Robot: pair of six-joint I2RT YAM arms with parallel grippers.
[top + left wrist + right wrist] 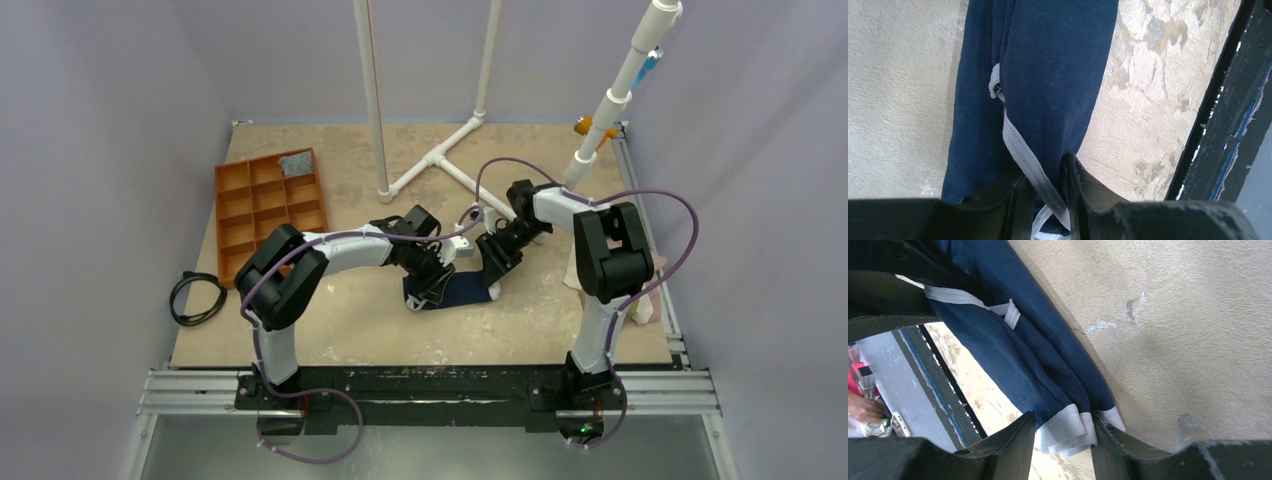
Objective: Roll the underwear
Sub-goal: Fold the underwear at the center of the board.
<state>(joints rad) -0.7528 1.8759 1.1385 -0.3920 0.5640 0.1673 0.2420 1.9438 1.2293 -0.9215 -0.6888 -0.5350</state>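
Navy underwear (pixel 1048 75) with white trim (pixel 1020 150), orange tray (pixel 232 215), mottled beige table (pixel 350 320).

The dark blue underwear (pixel 462 290) with white trim lies folded long and thin, at 6 o'clock from the middle of the table (pixel 360 330).

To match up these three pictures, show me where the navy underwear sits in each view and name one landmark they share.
Top external: the underwear lies mid-table, where the two arms meet.
Left wrist: it fills the upper centre, white trim running down into the left hand.
Right wrist: it runs diagonally from top left to the right hand at bottom centre.
Shared landmark: the black front rail.
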